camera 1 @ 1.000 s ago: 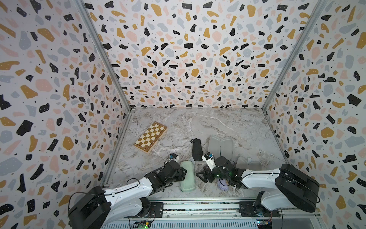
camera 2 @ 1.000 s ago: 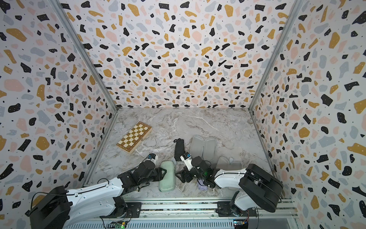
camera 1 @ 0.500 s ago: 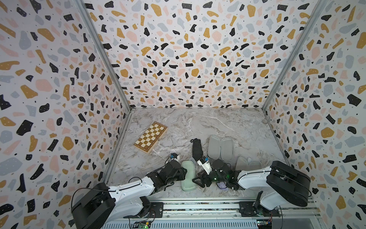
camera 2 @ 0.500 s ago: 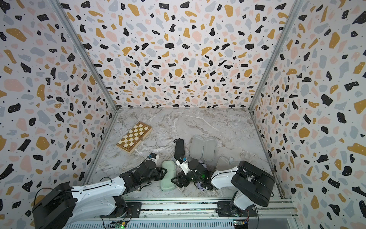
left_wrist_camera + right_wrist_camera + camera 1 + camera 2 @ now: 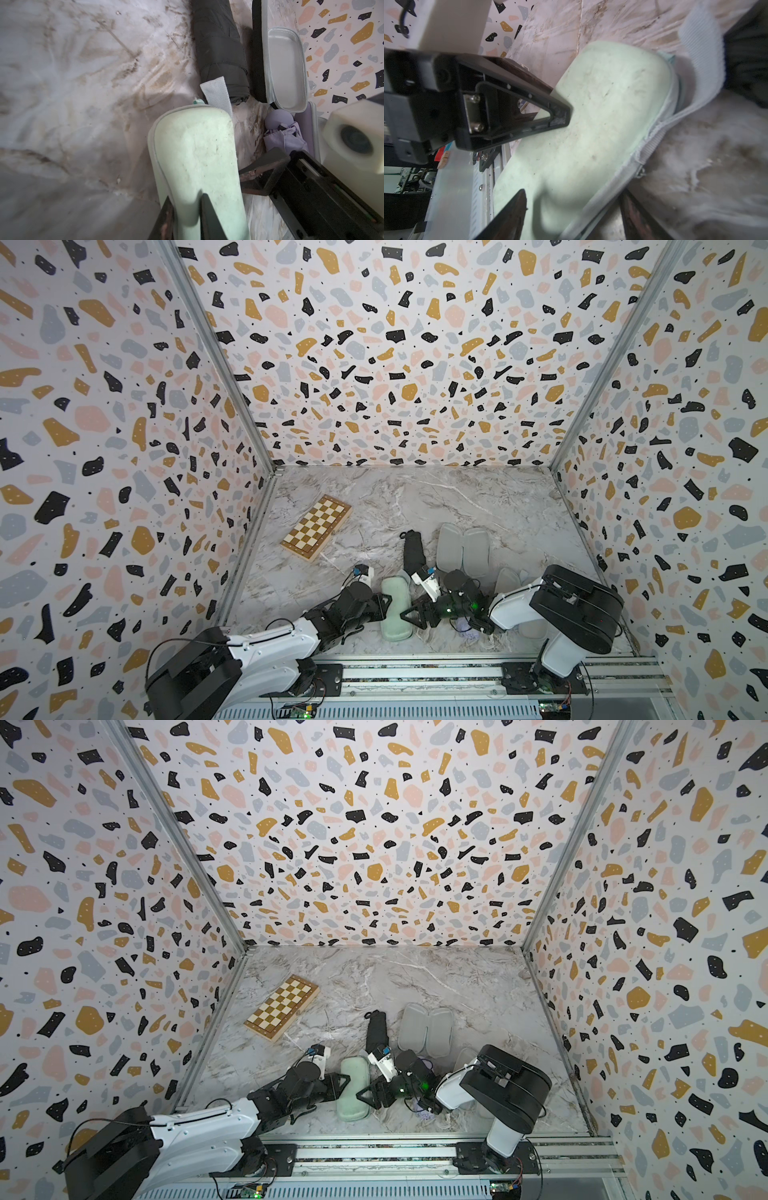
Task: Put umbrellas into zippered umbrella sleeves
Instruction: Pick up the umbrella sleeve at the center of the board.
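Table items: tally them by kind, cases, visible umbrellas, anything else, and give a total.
Cases: 3 (mint case, black case, lilac case)
Umbrellas in view: 2 (black umbrella, lilac umbrella)
Chessboard: 1
Total: 6

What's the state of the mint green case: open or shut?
Shut. The mint green case shows only its outer shell, halves together, no grey lining visible. Whether the zip runs fully round, cannot tell.
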`<state>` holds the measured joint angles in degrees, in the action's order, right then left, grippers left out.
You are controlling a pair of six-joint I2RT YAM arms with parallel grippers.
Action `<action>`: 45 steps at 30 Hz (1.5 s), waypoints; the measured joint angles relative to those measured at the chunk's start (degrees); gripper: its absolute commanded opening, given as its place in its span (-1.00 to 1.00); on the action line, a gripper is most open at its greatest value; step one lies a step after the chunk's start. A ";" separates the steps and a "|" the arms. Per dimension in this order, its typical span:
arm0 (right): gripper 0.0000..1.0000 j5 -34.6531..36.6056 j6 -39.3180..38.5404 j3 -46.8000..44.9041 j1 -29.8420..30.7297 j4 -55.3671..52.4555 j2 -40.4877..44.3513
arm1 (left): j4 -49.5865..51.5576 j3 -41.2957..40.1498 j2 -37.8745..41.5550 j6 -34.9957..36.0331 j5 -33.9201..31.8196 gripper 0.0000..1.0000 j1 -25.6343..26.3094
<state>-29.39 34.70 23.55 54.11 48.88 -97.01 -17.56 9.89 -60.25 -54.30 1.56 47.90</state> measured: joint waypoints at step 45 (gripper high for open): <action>-0.39 -4.33 4.85 2.34 -0.85 7.34 -5.99 | -13.64 -5.88 -2.14 0.61 -1.88 0.56 3.30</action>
<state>-33.71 39.55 25.89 53.25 56.23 -103.00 -31.20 4.01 -62.39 -53.69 -0.32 51.20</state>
